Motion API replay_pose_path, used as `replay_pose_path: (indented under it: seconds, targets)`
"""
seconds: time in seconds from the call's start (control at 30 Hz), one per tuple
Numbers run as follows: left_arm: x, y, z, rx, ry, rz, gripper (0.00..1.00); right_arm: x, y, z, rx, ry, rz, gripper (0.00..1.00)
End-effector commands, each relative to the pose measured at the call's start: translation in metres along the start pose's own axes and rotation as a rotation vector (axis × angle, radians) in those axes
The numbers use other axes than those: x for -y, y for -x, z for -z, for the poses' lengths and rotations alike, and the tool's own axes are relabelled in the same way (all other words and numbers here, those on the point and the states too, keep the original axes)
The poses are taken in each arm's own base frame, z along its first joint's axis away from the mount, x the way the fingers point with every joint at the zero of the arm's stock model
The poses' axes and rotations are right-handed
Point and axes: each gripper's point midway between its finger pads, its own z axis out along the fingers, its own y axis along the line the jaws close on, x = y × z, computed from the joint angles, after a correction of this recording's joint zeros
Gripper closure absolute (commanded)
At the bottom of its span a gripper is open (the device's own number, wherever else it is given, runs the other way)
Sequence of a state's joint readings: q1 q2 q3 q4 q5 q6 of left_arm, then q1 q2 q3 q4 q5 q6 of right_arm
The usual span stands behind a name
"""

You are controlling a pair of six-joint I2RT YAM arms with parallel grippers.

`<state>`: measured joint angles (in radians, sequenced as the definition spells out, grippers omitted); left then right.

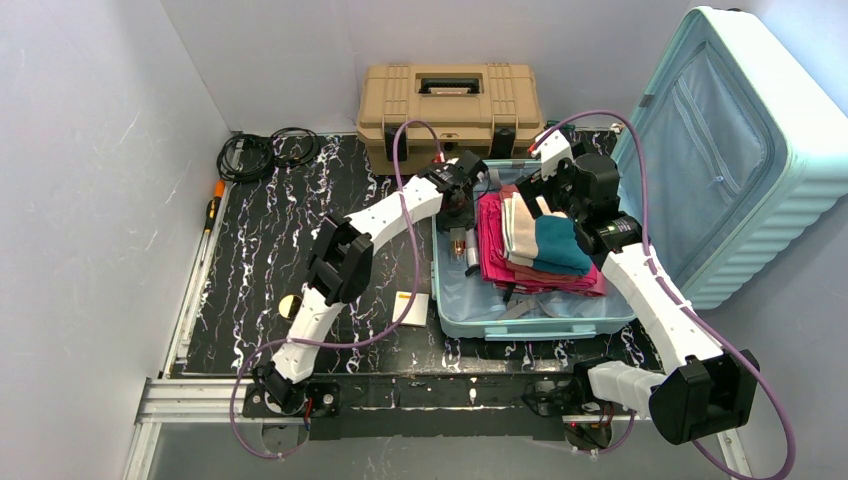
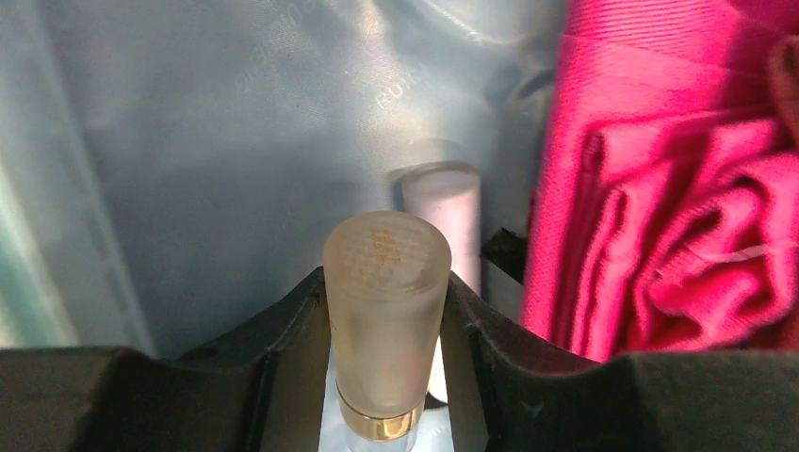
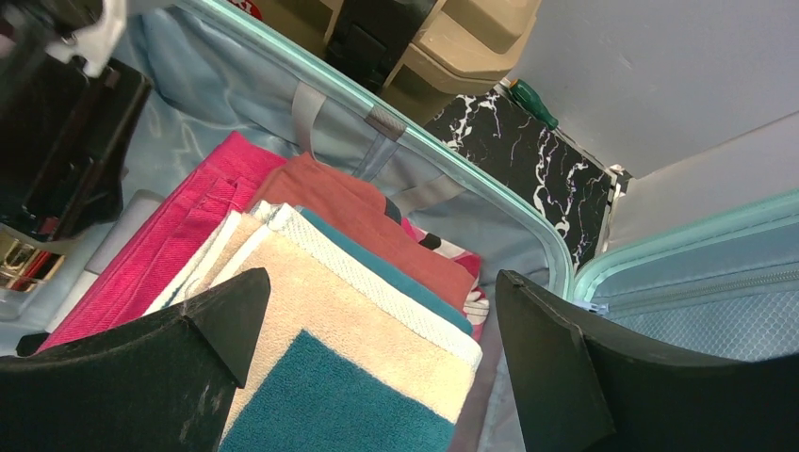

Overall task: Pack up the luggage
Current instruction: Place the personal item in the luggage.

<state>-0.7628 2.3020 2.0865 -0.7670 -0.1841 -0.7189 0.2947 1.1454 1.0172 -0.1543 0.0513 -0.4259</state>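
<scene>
Plainly, the luggage lay open on the right side of the black marbled table; its shallow base sat flat, just in front of the tan toolbox, and its ribbed lid stood up at the right, lining facing inward. The left gripper was down inside the left part of the base; its jaws stood partly closed, a finger pressed against each side of a frosted bottle with a gold collar, which they held. Just beyond the bottle a white cylinder lay on the pale blue lining, beside a bunched magenta cloth. The right gripper hung over the stack of folded clothes in the middle of the base; its jaws were spread wide and held nothing. Below them lay a cream and teal towel, on top of a rust cloth and the magenta one. Whether the fingertips touched the towel could not be told.
</scene>
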Motion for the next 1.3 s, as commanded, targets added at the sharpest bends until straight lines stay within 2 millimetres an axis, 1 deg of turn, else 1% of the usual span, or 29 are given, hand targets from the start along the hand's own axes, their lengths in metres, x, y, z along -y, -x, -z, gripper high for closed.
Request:
replay_pose_path:
  seconds: [0.0,0.1,0.17,0.23,0.3,0.37,0.4,0.5,0.6,0.7,0.73,0.77,0.87,0.93,1.0,1.07,1.1,1.17,1.2,1.27]
  targets:
    - [-0.013,-0.001,-0.009,0.011,0.08,-0.012,0.92,0.006,0.013,0.004,0.054,-0.019,0.008,0.02]
    - [-0.013,-0.006,-0.015,0.002,0.09,-0.018,0.88,0.007,0.014,0.005,0.056,-0.02,0.007,0.02]
    - [-0.012,-0.01,-0.017,-0.006,0.091,-0.019,0.79,0.007,0.015,0.006,0.059,-0.021,0.008,0.02]
    - [-0.012,-0.012,-0.02,-0.012,0.093,-0.023,0.73,0.007,0.014,0.005,0.057,-0.02,0.008,0.02]
    - [-0.012,-0.011,-0.019,-0.008,0.091,-0.028,0.63,0.007,0.015,0.005,0.057,-0.019,0.008,0.02]
    - [-0.01,-0.006,-0.015,0.003,0.084,-0.035,0.5,0.007,0.014,0.005,0.057,-0.019,0.01,0.02]
    - [-0.008,-0.003,-0.011,0.013,0.077,-0.04,0.42,0.006,0.015,0.005,0.057,-0.017,0.01,0.02]
    - [-0.003,0.01,0.005,0.05,0.051,-0.041,0.25,0.004,0.016,0.004,0.059,-0.004,0.012,0.02]
    - [0.004,0.022,0.025,0.087,0.012,-0.043,0.18,0.001,0.016,0.003,0.057,0.018,0.019,0.02]
    - [0.009,0.041,0.055,0.149,-0.029,-0.056,0.12,-0.013,0.018,0.003,0.071,0.101,0.038,0.02]
    - [0.011,0.048,0.066,0.176,-0.043,-0.061,0.08,-0.018,0.018,0.004,0.073,0.129,0.045,0.02]
    - [0.012,0.055,0.08,0.206,-0.06,-0.07,0.03,-0.022,0.019,0.004,0.073,0.155,0.049,0.02]
    - [0.012,0.081,0.128,0.315,-0.124,-0.097,0.02,-0.033,0.023,0.005,0.085,0.224,0.053,0.02]
    - [0.008,0.097,0.163,0.395,-0.178,-0.112,0.02,-0.039,0.027,0.006,0.097,0.263,0.052,0.02]
    - [-0.009,0.108,0.191,0.466,-0.194,-0.116,0.02,-0.045,0.033,0.007,0.108,0.299,0.048,0.02]
    - [-0.031,0.118,0.227,0.538,-0.182,-0.136,0.02,-0.053,0.036,0.007,0.118,0.349,0.044,0.02]
    - [-0.044,0.12,0.236,0.555,-0.165,-0.16,0.02,-0.058,0.039,0.008,0.124,0.376,0.045,0.02]
    - [-0.074,0.118,0.247,0.576,-0.122,-0.233,0.02,-0.07,0.04,0.009,0.127,0.441,0.057,0.02]
    - [-0.091,0.115,0.251,0.582,-0.092,-0.312,0.02,-0.077,0.041,0.009,0.126,0.471,0.067,0.02]
    - [-0.131,0.103,0.252,0.568,-0.005,-0.404,0.02,-0.097,0.038,0.009,0.085,0.545,0.11,0.02]
